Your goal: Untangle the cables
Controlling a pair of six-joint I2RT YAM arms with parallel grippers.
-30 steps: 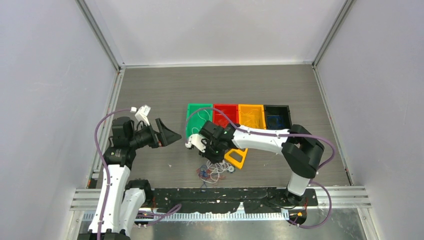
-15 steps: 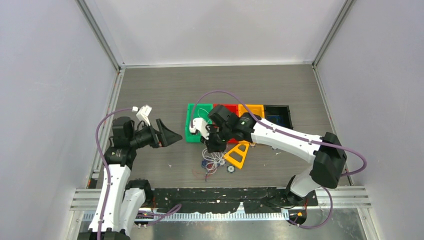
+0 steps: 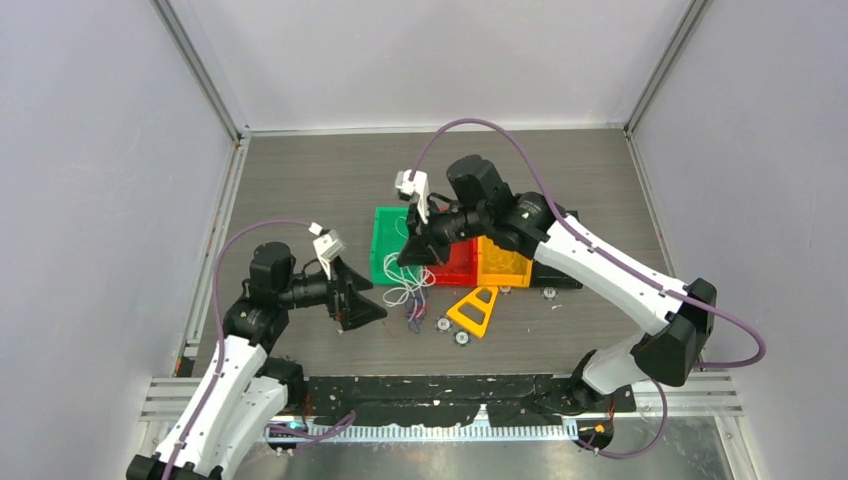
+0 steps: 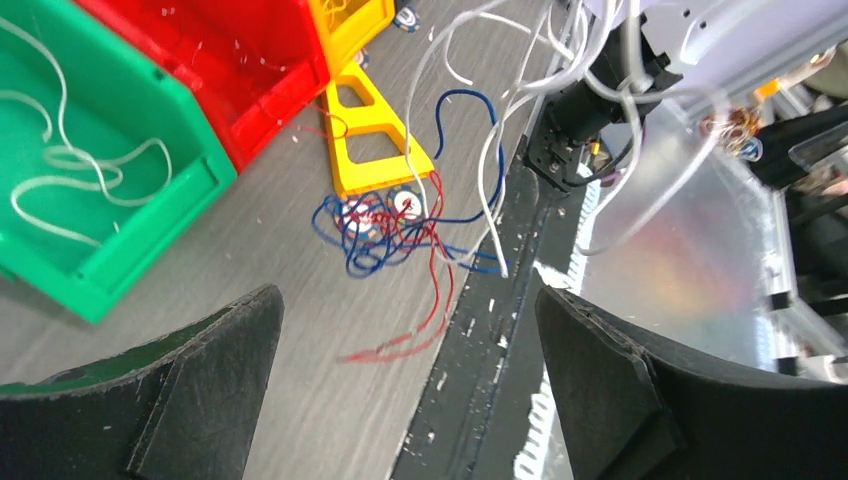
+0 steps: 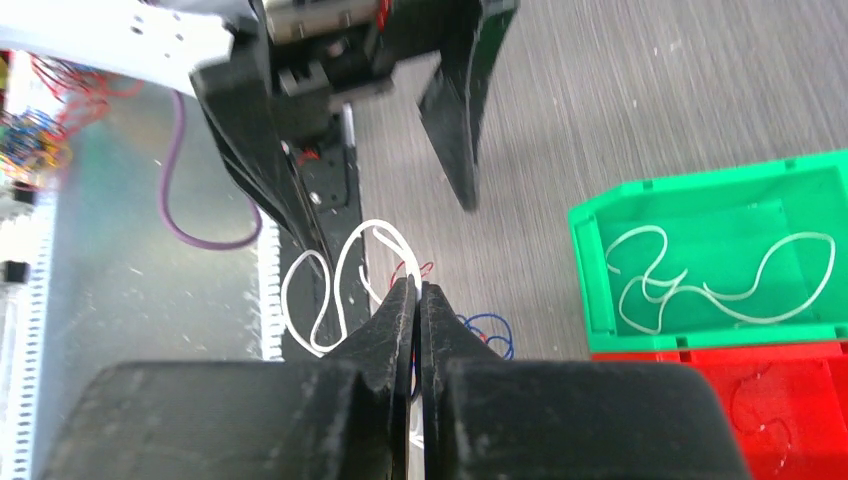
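— Right gripper (image 5: 418,292) has risen, pinching looped white cables (image 5: 372,224); left gripper (image 4: 410,300), spread wide, moved nearer.
— Anything binned?
— Green tray (image 5: 700,185) holds white wire (image 5: 650,292). Red and blue cables (image 4: 385,225) hang knotted in the air.

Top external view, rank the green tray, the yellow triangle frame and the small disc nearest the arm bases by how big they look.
1. green tray, largest, even with the right arm hiding part of it.
2. yellow triangle frame, second.
3. small disc, clearly smallest.
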